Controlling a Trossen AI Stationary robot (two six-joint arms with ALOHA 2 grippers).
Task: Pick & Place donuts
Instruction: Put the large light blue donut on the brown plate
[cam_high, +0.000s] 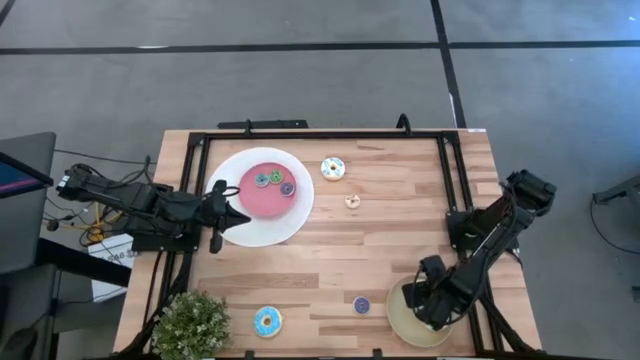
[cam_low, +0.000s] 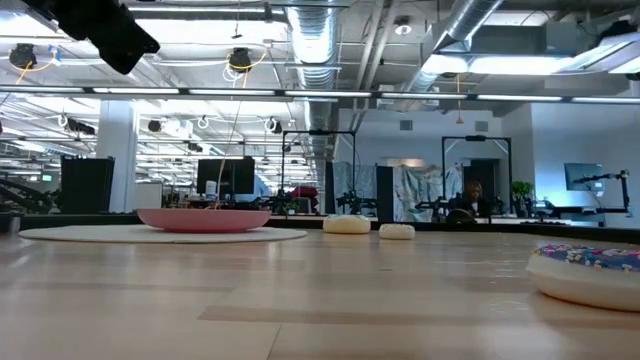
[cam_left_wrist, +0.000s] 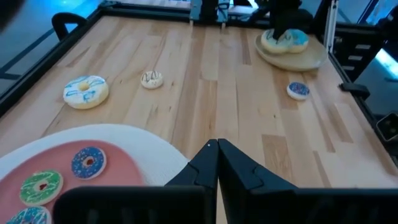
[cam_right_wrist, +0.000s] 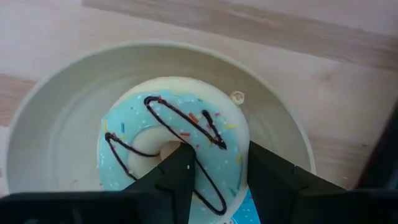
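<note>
From above, the right gripper hangs over the tan plate at lower right. The left gripper, fingers pressed together, rests at the white plate left of centre, which carries three tiny donuts.

The right wrist view shows a light blue donut lying in the tan plate, one finger in its hole and the other outside the ring, clasping it.

The left wrist view shows a cream donut at upper left.
</note>
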